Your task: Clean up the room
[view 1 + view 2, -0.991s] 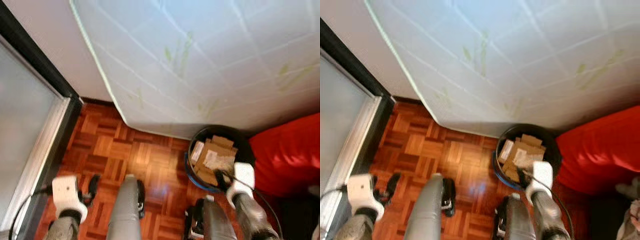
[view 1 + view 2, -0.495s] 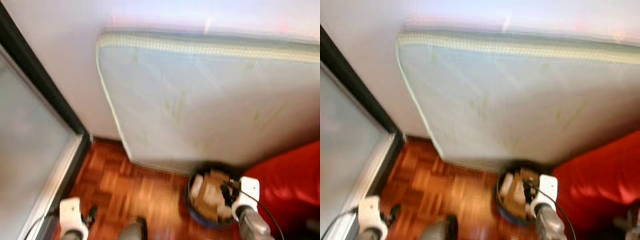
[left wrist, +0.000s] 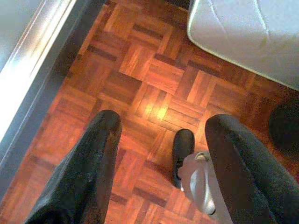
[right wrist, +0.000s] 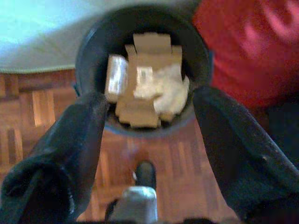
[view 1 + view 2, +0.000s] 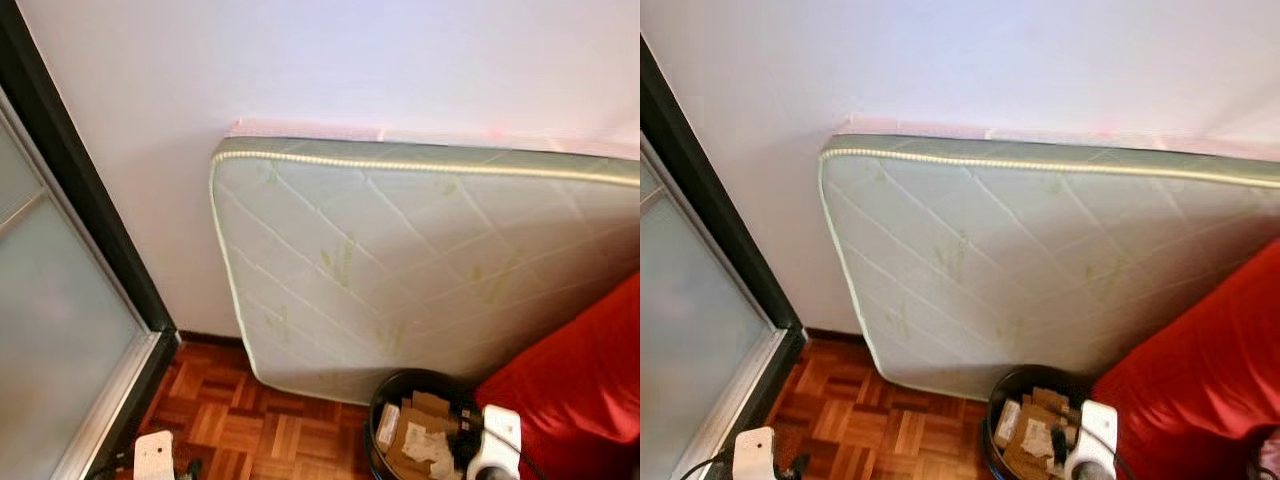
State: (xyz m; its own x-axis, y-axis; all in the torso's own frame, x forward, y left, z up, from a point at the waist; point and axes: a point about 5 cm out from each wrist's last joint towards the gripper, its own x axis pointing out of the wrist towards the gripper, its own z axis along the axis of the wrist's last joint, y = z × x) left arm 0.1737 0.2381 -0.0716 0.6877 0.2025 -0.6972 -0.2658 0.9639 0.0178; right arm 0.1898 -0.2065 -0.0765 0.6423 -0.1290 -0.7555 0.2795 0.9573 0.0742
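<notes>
A black bin [image 4: 91, 44] stands on the parquet between the leaning mattress and a red seat. It holds flattened cardboard pieces [image 4: 142, 93] and a crumpled white paper [image 4: 170, 91]. My right gripper [image 4: 150, 98] hangs open just above the bin's near rim, with nothing between its fingers. In the left eye view the bin [image 5: 395, 385] sits low and right of centre. My left gripper [image 3: 164, 121] is open over bare parquet at my left side, holding nothing.
A pale quilted mattress [image 5: 400, 270] leans on its side against the white wall. A red seat [image 5: 585, 380] is on the right beside the bin. A dark-framed frosted glass door [image 5: 50, 330] runs along the left. Parquet floor [image 3: 154, 70] lies between.
The head camera has tilted up, so the wall and the mattress's top edge now show and my legs have dropped out of frame. The right gripper stays by the bin.
</notes>
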